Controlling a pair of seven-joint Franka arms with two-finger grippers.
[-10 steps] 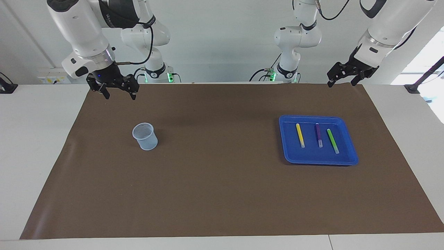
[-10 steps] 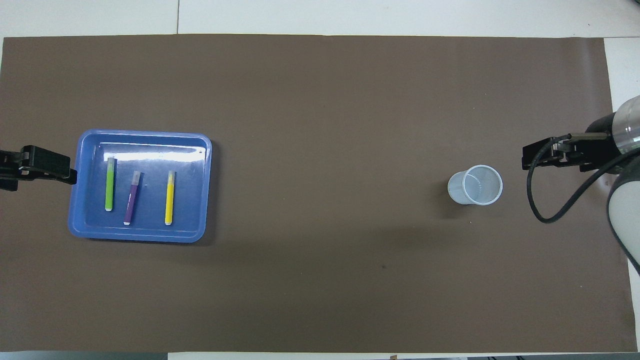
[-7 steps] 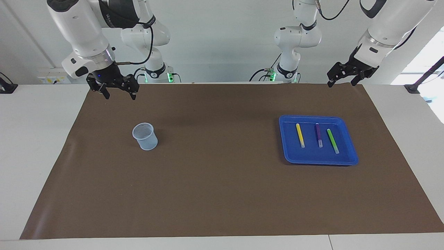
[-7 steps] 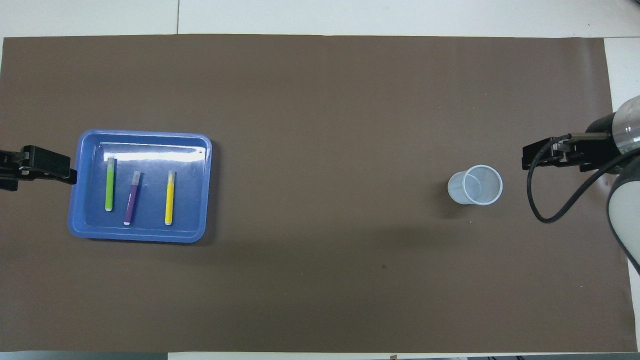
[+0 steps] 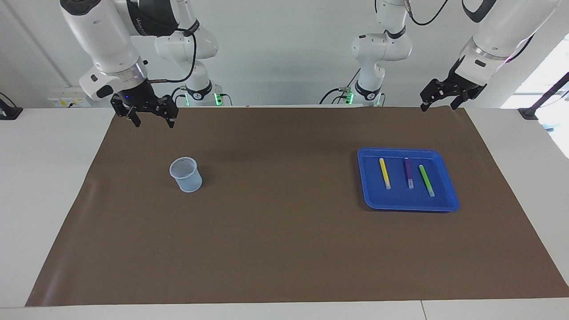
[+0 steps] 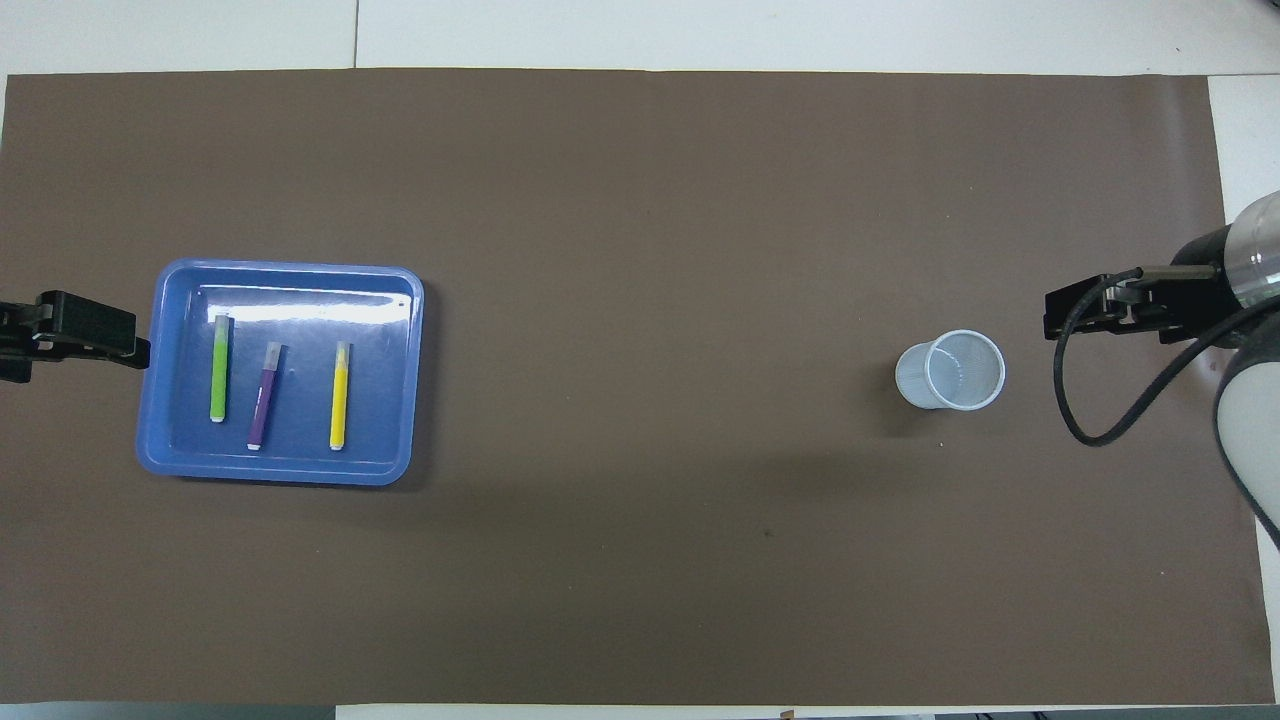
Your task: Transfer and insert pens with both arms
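Three pens lie side by side in a blue tray [image 5: 402, 207] toward the left arm's end: yellow [image 5: 384, 173], purple [image 5: 408, 173], green [image 5: 426, 180]. In the overhead view the tray [image 6: 280, 472] holds the green [image 6: 218, 368], purple [image 6: 264, 394] and yellow [image 6: 339, 394] pens. My left gripper [image 5: 437, 108] hangs open and empty over the mat's edge nearest the robots, beside the tray; it also shows in the overhead view [image 6: 90, 332]. My right gripper [image 5: 154, 124] is open and empty, raised beside a clear plastic cup [image 5: 186, 174], and shows in the overhead view [image 6: 1092, 310].
The cup [image 6: 950, 370] stands upright on the brown mat [image 5: 284, 231] toward the right arm's end. Two smaller white arms with green lights [image 5: 195, 66] [image 5: 378, 49] stand at the table's robot end.
My left gripper has barely moved. The right arm, pens and cup have not moved.
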